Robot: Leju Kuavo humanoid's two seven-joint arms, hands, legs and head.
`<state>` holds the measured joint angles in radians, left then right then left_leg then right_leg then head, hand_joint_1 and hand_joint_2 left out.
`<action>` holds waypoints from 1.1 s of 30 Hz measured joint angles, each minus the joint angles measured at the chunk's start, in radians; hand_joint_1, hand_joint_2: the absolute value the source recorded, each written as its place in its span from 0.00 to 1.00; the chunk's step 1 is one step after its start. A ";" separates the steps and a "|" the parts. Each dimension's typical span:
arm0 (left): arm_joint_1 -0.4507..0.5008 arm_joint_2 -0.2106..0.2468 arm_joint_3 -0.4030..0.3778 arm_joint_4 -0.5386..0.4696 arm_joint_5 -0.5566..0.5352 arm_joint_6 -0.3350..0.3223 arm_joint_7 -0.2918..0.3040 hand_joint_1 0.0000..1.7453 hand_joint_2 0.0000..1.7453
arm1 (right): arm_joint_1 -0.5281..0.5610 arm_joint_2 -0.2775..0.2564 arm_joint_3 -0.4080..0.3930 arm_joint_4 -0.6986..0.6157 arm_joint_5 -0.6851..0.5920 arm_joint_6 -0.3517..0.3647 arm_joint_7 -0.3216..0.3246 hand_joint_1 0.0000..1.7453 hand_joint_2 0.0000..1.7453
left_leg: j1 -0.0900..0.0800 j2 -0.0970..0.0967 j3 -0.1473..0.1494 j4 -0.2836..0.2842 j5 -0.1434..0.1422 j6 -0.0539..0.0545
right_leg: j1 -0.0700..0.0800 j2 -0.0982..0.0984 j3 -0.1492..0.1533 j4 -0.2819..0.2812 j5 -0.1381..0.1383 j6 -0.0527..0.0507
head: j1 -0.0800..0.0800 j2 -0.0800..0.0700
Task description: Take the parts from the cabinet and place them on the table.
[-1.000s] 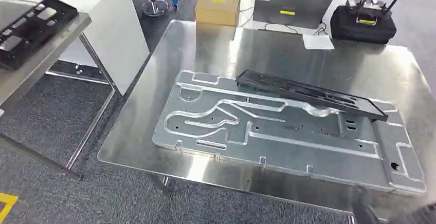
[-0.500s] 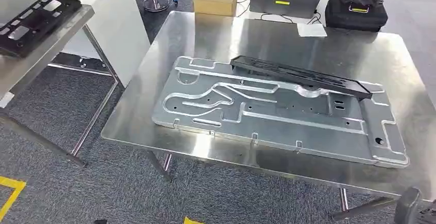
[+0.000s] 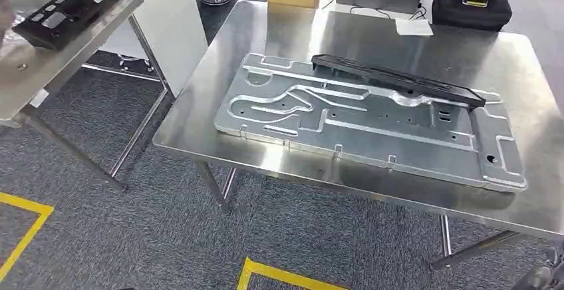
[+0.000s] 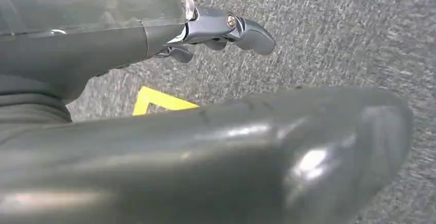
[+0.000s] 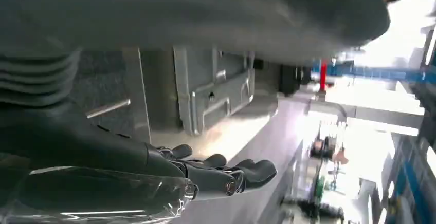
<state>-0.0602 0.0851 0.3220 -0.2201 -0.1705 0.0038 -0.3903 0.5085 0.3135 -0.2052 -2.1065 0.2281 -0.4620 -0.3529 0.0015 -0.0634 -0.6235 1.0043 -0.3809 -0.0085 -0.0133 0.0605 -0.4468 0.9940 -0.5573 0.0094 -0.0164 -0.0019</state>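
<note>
A large stamped silver metal panel (image 3: 369, 127) lies flat across the middle of the shiny steel surface (image 3: 279, 44), its long side close to the near edge. A long black plastic frame (image 3: 396, 80) rests tilted along the panel's far edge. A second black plastic frame (image 3: 70, 7) sits on a separate steel surface (image 3: 26, 70) at the left. The left robot hand (image 4: 226, 31) hangs over grey carpet, fingers apart and grasping nothing. The right robot hand (image 5: 216, 170) is likewise released and empty, beside the surface's edge.
</note>
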 joint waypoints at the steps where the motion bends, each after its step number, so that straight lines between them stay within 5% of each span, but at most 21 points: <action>1: 0.000 0.000 0.001 0.000 0.000 0.000 0.001 0.00 0.00 | -0.002 0.001 -0.003 0.003 0.009 0.004 0.006 0.00 0.00 | 0.001 -0.010 -0.005 -0.003 0.010 -0.007 | 0.002 -0.010 -0.004 0.004 0.005 -0.008 | -0.002 0.000; 3: 0.006 0.000 0.007 0.000 0.000 0.000 0.003 0.00 0.00 | -0.004 0.007 -0.006 0.010 0.020 0.008 0.014 0.00 0.00 | 0.007 -0.016 -0.014 -0.001 0.017 -0.018 | -0.003 -0.036 -0.015 -0.004 0.025 -0.027 | 0.001 0.000; 5: 0.010 -0.004 0.010 0.001 0.000 -0.001 0.005 0.00 0.00 | -0.006 0.015 -0.012 0.019 0.036 0.014 0.026 0.00 0.00 | 0.009 0.040 -0.042 0.082 -0.094 -0.024 | -0.001 -0.059 -0.037 -0.002 0.045 -0.042 | -0.006 0.000; 7: 0.008 -0.009 0.015 0.001 0.000 -0.002 0.005 0.00 0.00 | -0.005 0.019 -0.024 0.030 0.044 0.016 0.039 0.00 0.00 | 0.012 0.051 -0.072 0.224 -0.201 -0.033 | 0.002 -0.084 -0.065 -0.001 0.066 -0.043 | -0.006 0.000; 8: 0.008 -0.011 0.016 0.001 0.000 -0.002 0.005 0.00 0.00 | -0.005 0.020 -0.029 0.034 0.047 0.018 0.045 0.00 0.00 | 0.012 0.053 -0.077 0.284 -0.215 -0.037 | 0.003 -0.096 -0.082 0.001 0.077 -0.042 | -0.006 0.000; 9: 0.010 -0.015 0.017 0.001 0.000 -0.002 0.005 0.00 0.00 | -0.005 0.020 -0.033 0.040 0.050 0.021 0.055 0.00 0.00 | 0.013 0.055 -0.070 0.312 -0.191 -0.039 | 0.004 -0.108 -0.098 0.005 0.087 -0.041 | -0.006 0.000; 11: 0.012 -0.018 0.020 0.001 0.000 -0.002 0.005 0.00 0.00 | -0.006 0.023 -0.046 0.056 0.068 0.020 0.069 0.00 0.00 | 0.013 0.061 -0.002 0.259 -0.103 -0.038 | 0.006 -0.133 -0.133 0.014 0.104 -0.037 | -0.007 0.000; 12: 0.011 -0.019 0.022 0.001 0.000 -0.002 0.006 0.00 0.00 | -0.008 0.023 -0.054 0.065 0.075 0.018 0.074 0.00 0.00 | 0.013 0.075 0.062 0.182 -0.088 -0.034 | 0.007 -0.143 -0.148 0.020 0.111 -0.034 | -0.006 0.000; 14: 0.003 -0.021 0.024 0.001 0.000 -0.003 0.006 0.00 0.00 | -0.011 0.023 -0.066 0.079 0.085 0.016 0.084 0.00 0.00 | 0.003 0.137 0.201 -0.009 -0.151 -0.023 | 0.012 -0.163 -0.159 0.035 0.121 -0.025 | -0.006 0.000; 15: 0.001 -0.023 0.025 0.001 0.000 -0.004 0.005 0.00 0.00 | -0.011 0.024 -0.072 0.084 0.085 0.018 0.086 0.00 0.00 | -0.001 0.131 0.204 -0.034 -0.165 -0.009 | 0.013 -0.177 -0.160 0.036 0.126 -0.018 | -0.006 0.000; 18: 0.021 -0.026 0.031 0.002 0.003 -0.005 0.003 0.00 0.00 | -0.011 0.026 -0.079 0.100 0.109 0.031 0.093 0.00 0.00 | 0.000 0.106 0.179 -0.036 -0.135 0.021 | 0.011 -0.202 -0.165 0.035 0.148 0.001 | -0.005 0.000; 19: 0.022 -0.034 0.034 0.004 0.003 -0.004 0.002 0.00 0.00 | -0.010 0.026 -0.081 0.105 0.116 0.032 0.095 0.00 0.00 | 0.001 0.104 0.168 -0.036 -0.123 0.026 | 0.002 -0.145 -0.172 0.052 0.113 0.013 | -0.006 0.000; 20: 0.026 -0.034 0.039 0.005 0.003 -0.003 0.003 0.00 0.00 | -0.006 0.026 -0.084 0.109 0.124 0.033 0.096 0.00 0.00 | 0.001 0.098 0.153 -0.035 -0.112 0.036 | 0.002 -0.098 -0.183 0.094 0.047 0.016 | -0.004 0.000; 22: 0.024 -0.039 0.041 0.005 0.004 -0.003 0.002 0.00 0.00 | -0.003 0.026 -0.089 0.119 0.134 0.036 0.100 0.00 0.00 | -0.003 0.079 0.117 -0.034 -0.084 0.045 | 0.002 -0.066 -0.215 0.235 -0.069 0.016 | -0.004 0.000; 23: 0.024 -0.040 0.042 0.005 0.004 -0.001 0.002 0.00 0.00 | -0.005 0.026 -0.089 0.123 0.138 0.040 0.100 0.00 0.00 | -0.004 0.068 0.100 -0.033 -0.071 0.045 | 0.002 -0.063 -0.224 0.294 -0.095 0.016 | -0.005 0.000; 25: 0.025 -0.042 0.045 0.005 0.003 -0.001 0.002 0.00 0.00 | -0.008 0.026 -0.092 0.135 0.150 0.051 0.103 0.00 0.00 | -0.005 0.044 0.063 -0.026 -0.045 0.041 | 0.002 -0.062 -0.195 0.314 -0.057 0.012 | -0.005 0.000; 27: 0.025 -0.043 0.048 0.005 0.003 0.000 0.002 0.00 0.00 | -0.010 0.026 -0.095 0.143 0.158 0.053 0.107 0.00 0.00 | -0.004 0.020 0.030 -0.014 -0.027 0.036 | 0.001 -0.053 -0.099 0.191 0.018 0.006 | -0.005 0.000; 28: 0.025 -0.045 0.049 0.005 0.003 0.000 0.002 0.00 0.00 | -0.012 0.026 -0.096 0.147 0.162 0.057 0.109 0.00 0.00 | -0.004 0.009 0.015 -0.005 -0.019 0.032 | 0.000 -0.033 -0.033 0.096 0.033 0.001 | -0.005 0.000; 29: 0.024 -0.048 0.050 0.005 0.003 0.000 0.002 0.00 0.00 | -0.016 0.026 -0.097 0.151 0.169 0.063 0.113 0.00 0.00 | -0.007 -0.001 0.000 0.002 -0.010 0.024 | 0.002 0.011 0.015 0.009 -0.004 -0.007 | -0.005 0.000; 33: 0.021 -0.048 0.052 0.005 0.003 0.000 0.002 0.00 0.00 | -0.015 0.027 -0.102 0.158 0.183 0.070 0.119 0.00 0.00 | -0.006 -0.017 -0.008 0.004 0.006 0.015 | 0.003 0.004 0.015 -0.012 -0.009 -0.006 | -0.005 0.000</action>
<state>-0.0392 0.0374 0.3735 -0.2155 -0.1671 0.0038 -0.3880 0.4934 0.3403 -0.3071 -1.9486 0.4108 -0.3918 -0.2342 -0.0048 -0.0800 -0.6313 1.0080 -0.3746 0.0068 -0.0104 0.0649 -0.4318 0.9818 -0.5660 0.0039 -0.0218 -0.0019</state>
